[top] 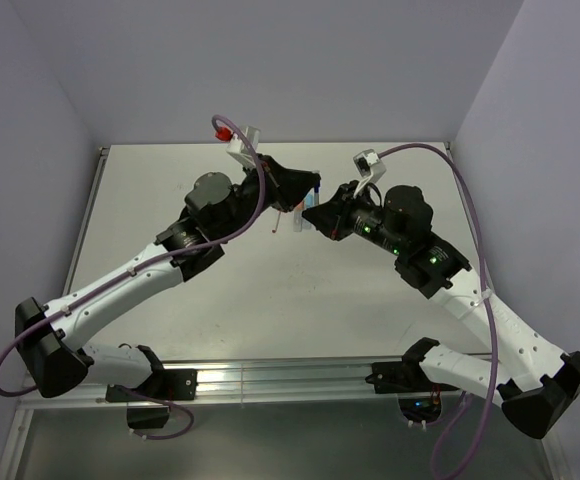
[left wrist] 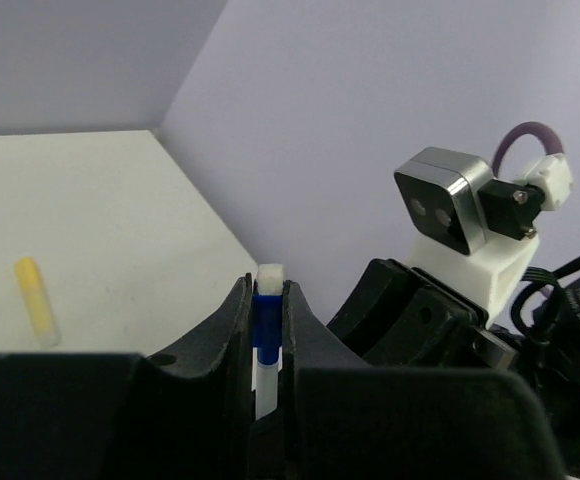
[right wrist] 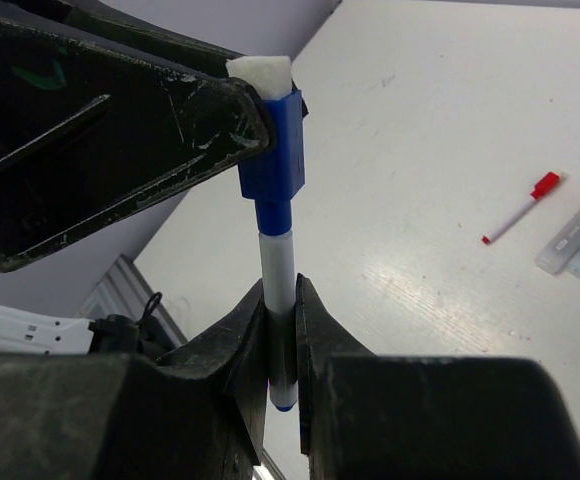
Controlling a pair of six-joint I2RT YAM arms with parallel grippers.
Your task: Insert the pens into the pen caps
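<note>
Clamping blue-capped pen [right wrist: 278,265]: left pincer [left wrist: 268,296], right pincer [right wrist: 281,302]; loose pens' [right wrist: 570,240] print blurred.

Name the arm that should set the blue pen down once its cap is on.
Left, probably: the right gripper clamps the pen barrel, while the left gripper pinches the blue cap. If the right lets go, the left would keep the whole pen.

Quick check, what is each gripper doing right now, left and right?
Left gripper: shut on the dark blue cap.
Right gripper: shut on the white pen.
</note>
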